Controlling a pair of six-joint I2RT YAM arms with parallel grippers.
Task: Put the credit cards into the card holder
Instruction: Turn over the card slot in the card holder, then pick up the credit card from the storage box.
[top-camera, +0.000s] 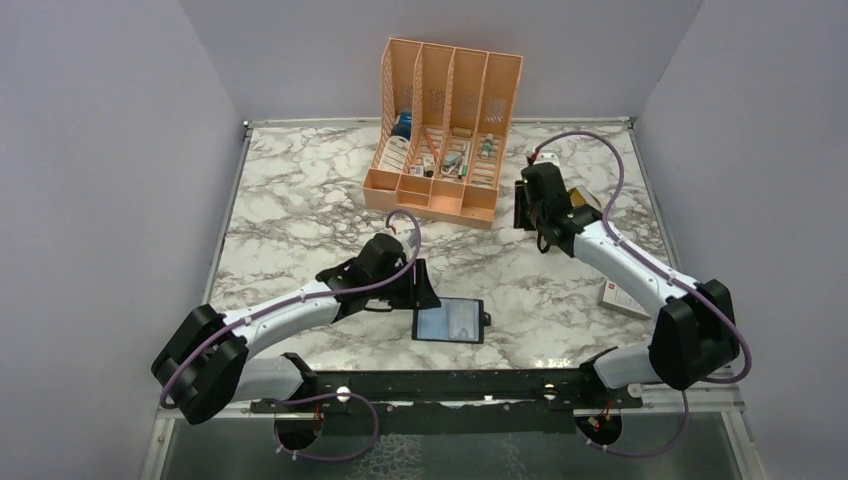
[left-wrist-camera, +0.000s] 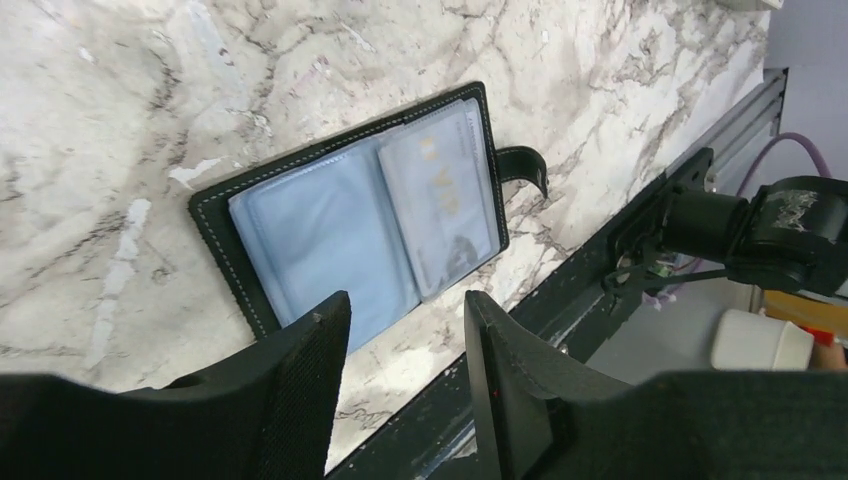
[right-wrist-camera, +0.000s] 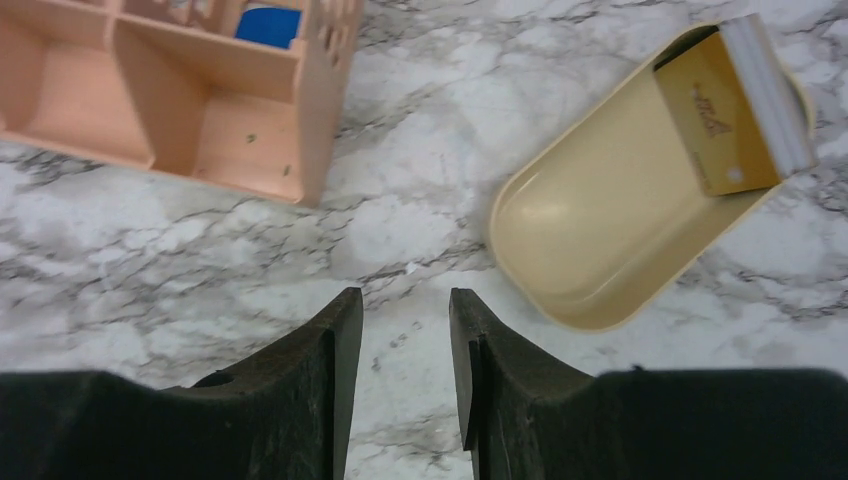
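Note:
The card holder (top-camera: 448, 321) (left-wrist-camera: 360, 205) lies open on the marble near the front edge, its snap tab (left-wrist-camera: 525, 170) pointing right. One pale card (left-wrist-camera: 440, 195) sits in its right clear pocket. My left gripper (top-camera: 425, 285) (left-wrist-camera: 405, 305) hovers just left of and above the holder, open and empty. In the beige dish (right-wrist-camera: 600, 220), credit cards lean at the far end: a gold-brown one (right-wrist-camera: 715, 115) and a whitish one (right-wrist-camera: 770, 90). My right gripper (top-camera: 522, 205) (right-wrist-camera: 403, 297) is open and empty, over bare marble left of the dish. A whitish box with red marks (top-camera: 625, 297) lies beside the right arm.
The tall orange slotted organizer (top-camera: 440, 130) (right-wrist-camera: 200, 90) stands at the back centre, just left of the right gripper. In the top view the right arm hides most of the beige dish. A black rail (top-camera: 450, 385) runs along the table's near edge.

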